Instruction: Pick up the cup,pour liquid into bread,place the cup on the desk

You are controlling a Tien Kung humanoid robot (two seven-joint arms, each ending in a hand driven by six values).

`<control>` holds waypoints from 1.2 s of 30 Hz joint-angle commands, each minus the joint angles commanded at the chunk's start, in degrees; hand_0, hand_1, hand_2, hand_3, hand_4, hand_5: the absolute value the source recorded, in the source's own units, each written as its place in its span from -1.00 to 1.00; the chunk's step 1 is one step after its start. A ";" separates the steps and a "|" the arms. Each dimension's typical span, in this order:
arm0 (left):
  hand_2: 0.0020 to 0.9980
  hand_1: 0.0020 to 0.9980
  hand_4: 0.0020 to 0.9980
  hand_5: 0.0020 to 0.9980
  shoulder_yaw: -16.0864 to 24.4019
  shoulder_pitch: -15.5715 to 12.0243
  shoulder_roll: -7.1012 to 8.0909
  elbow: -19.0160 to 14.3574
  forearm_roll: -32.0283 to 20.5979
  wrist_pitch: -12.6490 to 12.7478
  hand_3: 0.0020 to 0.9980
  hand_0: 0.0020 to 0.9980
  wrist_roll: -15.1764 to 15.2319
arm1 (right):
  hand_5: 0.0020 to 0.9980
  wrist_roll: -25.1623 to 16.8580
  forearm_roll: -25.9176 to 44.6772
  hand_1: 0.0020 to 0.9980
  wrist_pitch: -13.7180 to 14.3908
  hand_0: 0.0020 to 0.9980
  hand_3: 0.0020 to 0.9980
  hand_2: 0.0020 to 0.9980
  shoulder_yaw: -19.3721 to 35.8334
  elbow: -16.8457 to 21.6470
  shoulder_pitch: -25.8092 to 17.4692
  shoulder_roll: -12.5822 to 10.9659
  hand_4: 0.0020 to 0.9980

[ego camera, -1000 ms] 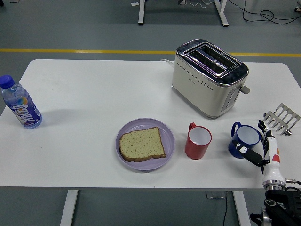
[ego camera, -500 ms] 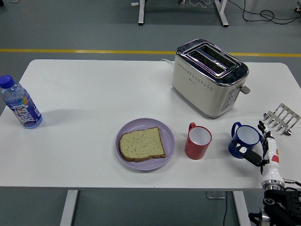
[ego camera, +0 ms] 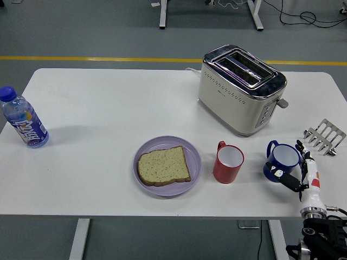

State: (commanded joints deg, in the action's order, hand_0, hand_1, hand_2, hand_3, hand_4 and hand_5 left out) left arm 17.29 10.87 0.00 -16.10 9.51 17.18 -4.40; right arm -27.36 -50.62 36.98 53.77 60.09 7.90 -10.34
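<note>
1. Right robot hand (ego camera: 295,165) enters from the lower right corner of the desk (ego camera: 108,108), right at the blue cup (ego camera: 282,161).
2. Fingers (ego camera: 288,180) reach along the cup's near and right sides; whether they actually grip it cannot be told.
3. Blue cup stands upright on the desk, handle pointing left, near the right edge.
4. Red cup (ego camera: 228,162) stands upright between the blue cup and the purple plate (ego camera: 167,166), apart from both.
5. Bread slice (ego camera: 163,166) lies flat on the plate.
6. Toaster (ego camera: 241,88) stands behind the cups; metal rack (ego camera: 324,136) at the right edge; water bottle (ego camera: 23,118) far left.
</note>
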 joint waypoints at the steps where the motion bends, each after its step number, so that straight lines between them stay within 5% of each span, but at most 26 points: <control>1: 0.40 0.37 -0.50 1.00 -0.03 -0.01 0.00 0.00 -0.04 0.01 0.08 0.36 0.01 | -0.82 -0.13 0.29 0.72 0.00 0.92 0.88 0.86 -0.09 -0.30 0.14 0.04 1.00; 36: 0.40 0.37 -0.50 1.00 -0.04 0.11 0.00 -0.02 -0.06 -0.01 0.08 0.36 -0.01 | -0.79 -1.82 3.60 0.65 0.00 0.88 0.74 0.77 -1.80 -3.25 1.76 0.17 0.99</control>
State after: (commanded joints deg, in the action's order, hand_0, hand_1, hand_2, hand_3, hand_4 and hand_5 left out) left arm 17.25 10.98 0.00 -16.11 9.45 17.16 -4.41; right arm -29.18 -47.01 36.98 51.97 56.84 9.66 -10.17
